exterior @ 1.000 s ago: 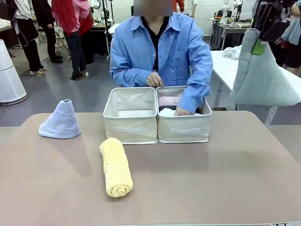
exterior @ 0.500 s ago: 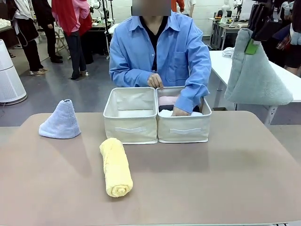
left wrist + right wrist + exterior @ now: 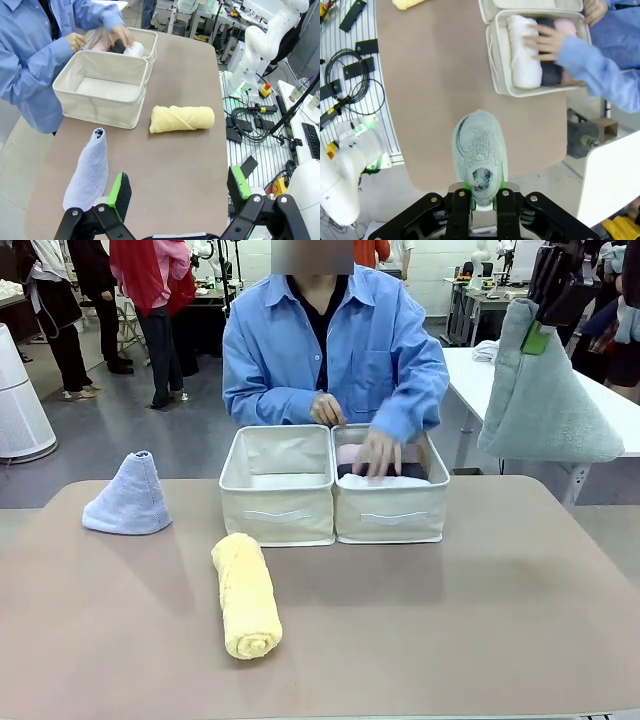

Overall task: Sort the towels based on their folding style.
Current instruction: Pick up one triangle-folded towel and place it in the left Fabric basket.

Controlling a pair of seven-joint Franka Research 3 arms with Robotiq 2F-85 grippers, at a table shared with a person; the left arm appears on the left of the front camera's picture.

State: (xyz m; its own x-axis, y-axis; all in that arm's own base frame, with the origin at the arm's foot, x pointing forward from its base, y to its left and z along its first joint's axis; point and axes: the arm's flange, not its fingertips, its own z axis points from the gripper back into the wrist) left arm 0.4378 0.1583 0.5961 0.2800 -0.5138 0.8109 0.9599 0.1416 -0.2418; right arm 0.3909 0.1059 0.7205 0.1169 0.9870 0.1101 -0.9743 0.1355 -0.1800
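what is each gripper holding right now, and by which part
The right gripper is shut on the pale grey-green cone towel, pinched at its pointed tip. The left gripper is open, holding nothing.

Terry cloth, matt, with a rough looped nap: yellow rolled towel (image 3: 246, 595), lavender-blue cone (image 3: 130, 495), pale grey-green cone (image 3: 545, 400). The fabric bins (image 3: 278, 502) are beige woven cloth, matt, with a fine flat weave. The bench (image 3: 450, 620) has a smooth, matt brown top. The left pincer (image 3: 179, 186) and right pincer (image 3: 481, 189) have black links with a slight sheen and matt green pads (image 3: 119, 187). The person's shirt (image 3: 390, 350) is smooth blue woven cloth.
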